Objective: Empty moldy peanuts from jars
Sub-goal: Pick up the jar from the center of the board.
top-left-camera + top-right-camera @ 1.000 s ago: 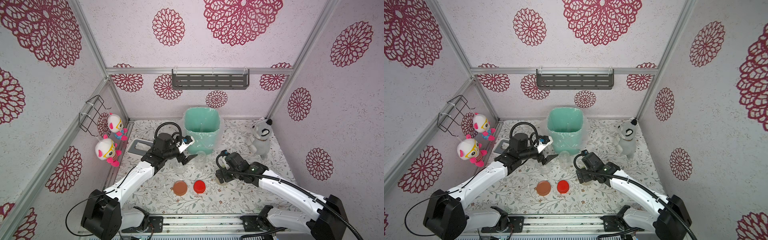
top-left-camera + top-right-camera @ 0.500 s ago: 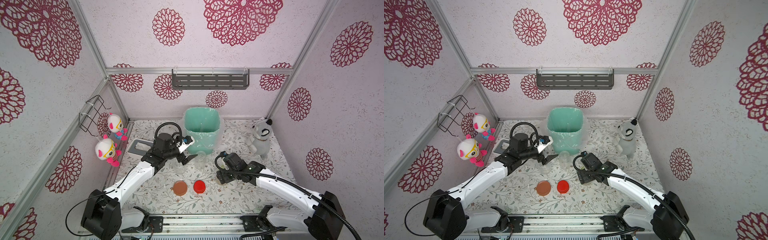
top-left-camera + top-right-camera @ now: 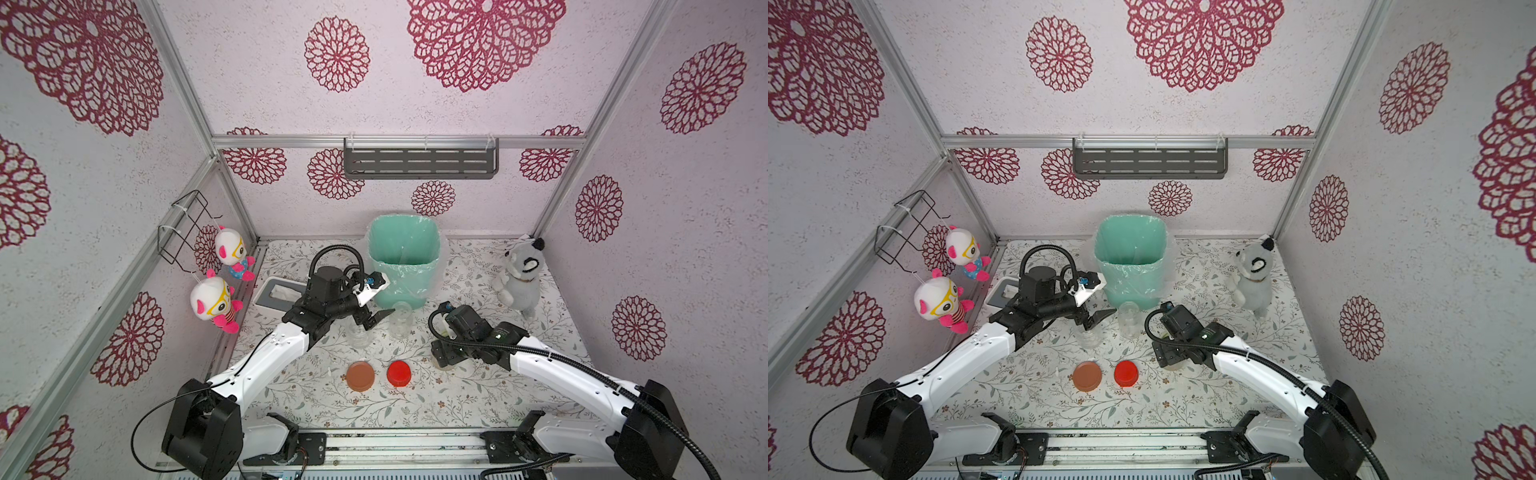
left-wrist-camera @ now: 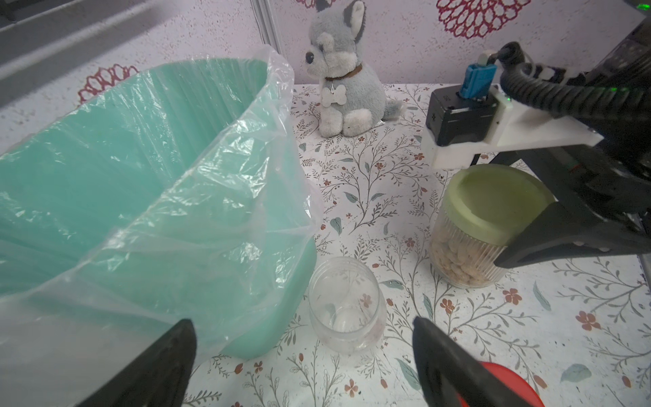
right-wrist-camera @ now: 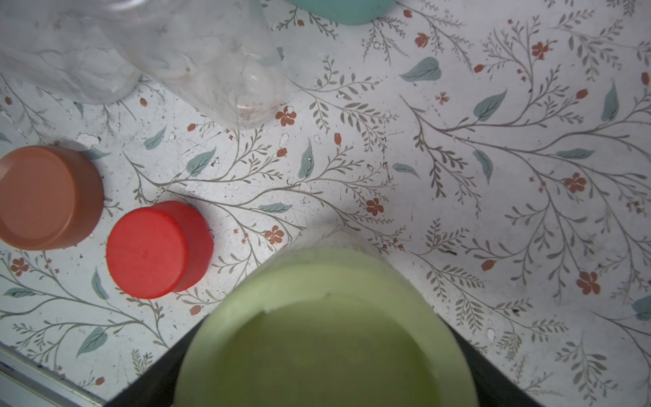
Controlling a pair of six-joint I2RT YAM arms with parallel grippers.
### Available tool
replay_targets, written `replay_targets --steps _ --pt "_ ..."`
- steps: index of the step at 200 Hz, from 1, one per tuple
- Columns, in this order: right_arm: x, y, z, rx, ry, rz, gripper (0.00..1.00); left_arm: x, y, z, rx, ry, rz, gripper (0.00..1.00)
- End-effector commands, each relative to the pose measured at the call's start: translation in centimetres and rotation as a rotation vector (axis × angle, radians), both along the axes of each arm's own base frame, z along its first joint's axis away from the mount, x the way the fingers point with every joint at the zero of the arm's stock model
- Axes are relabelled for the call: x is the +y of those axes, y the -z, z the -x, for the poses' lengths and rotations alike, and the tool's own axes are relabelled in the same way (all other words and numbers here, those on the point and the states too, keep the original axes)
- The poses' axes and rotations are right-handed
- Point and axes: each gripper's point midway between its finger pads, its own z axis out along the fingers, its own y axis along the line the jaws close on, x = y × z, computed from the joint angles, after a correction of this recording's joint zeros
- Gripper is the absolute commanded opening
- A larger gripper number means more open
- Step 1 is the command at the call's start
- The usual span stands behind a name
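**Peanut jar, capped**

Peanuts (image 4: pixel 458 259) sit in the upright jar (image 4: pixel 473 262) under its green lid (image 4: pixel 493 204), right of two empty jars (image 3: pixel 401 322). Right gripper (image 3: pixel 446 359) straddles the lid; grip cannot be told. Left gripper (image 3: pixel 377 319) spread wide over them, beside teal bin (image 3: pixel 399 286)

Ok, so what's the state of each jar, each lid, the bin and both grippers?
Teal bin: upright, open, lined with plastic.
Left gripper: open, holding nothing.
Right gripper: straddling the green lid, grip unclear.
Green-lidded jar: upright, closed, holding peanuts.
Jar nearest the teal bin: upright, lidless, empty.
Other clear jar: upright, lidless, empty.
Brown-orange lid: off, on the table.
Red lid: off, on the table.
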Motion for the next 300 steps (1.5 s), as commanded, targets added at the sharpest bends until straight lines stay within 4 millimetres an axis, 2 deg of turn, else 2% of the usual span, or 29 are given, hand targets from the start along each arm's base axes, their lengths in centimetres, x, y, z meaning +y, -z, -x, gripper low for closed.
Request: replay_targets --steps 1,52,72,108,120,133,165,203,256,300 --pt "0.3 -1.0 -0.8 -0.032 0.0 -0.007 0.86 -0.1 -0.1 0.4 -0.007 0.007 -0.001 0.97" --pt "0.3 -1.9 -0.9 -0.066 -0.004 -0.028 0.74 -0.2 -0.1 0.4 -0.007 0.009 -0.002 0.97" --pt "0.6 -2.9 -1.1 -0.096 -0.006 -0.061 0.64 -0.1 -0.2 0.4 -0.008 0.006 0.0 0.97" --pt "0.6 -5.2 -1.6 -0.16 -0.003 -0.143 0.37 -0.4 -0.4 0.7 0.004 0.028 0.009 0.97" --pt "0.5 -6.2 -1.7 -0.174 -0.002 -0.185 0.22 -0.6 -0.7 0.8 0.012 0.039 0.016 0.97" --pt "0.1 -7.4 -1.9 -0.196 0.007 -0.231 0.0 -0.7 -1.0 0.9 0.02 0.051 0.021 0.97" --pt "-0.8 -11.2 -2.3 -0.271 0.008 -0.357 0.0 -1.1 -1.3 1.4 0.064 0.086 0.018 0.97" --pt "-0.9 -16.4 -2.7 -0.357 -0.059 -0.444 0.0 -2.1 -3.6 2.6 0.094 0.16 0.088 0.97" --pt "0.9 -24.4 -3.4 -0.458 -0.222 -0.561 0.0 -2.5 -6.5 3.1 0.102 0.18 0.14 0.97" --pt "2.9 -28.8 -4.9 -0.516 -0.334 -0.624 0.0 -3.2 -8.1 3.1 0.102 0.192 0.173 0.97"
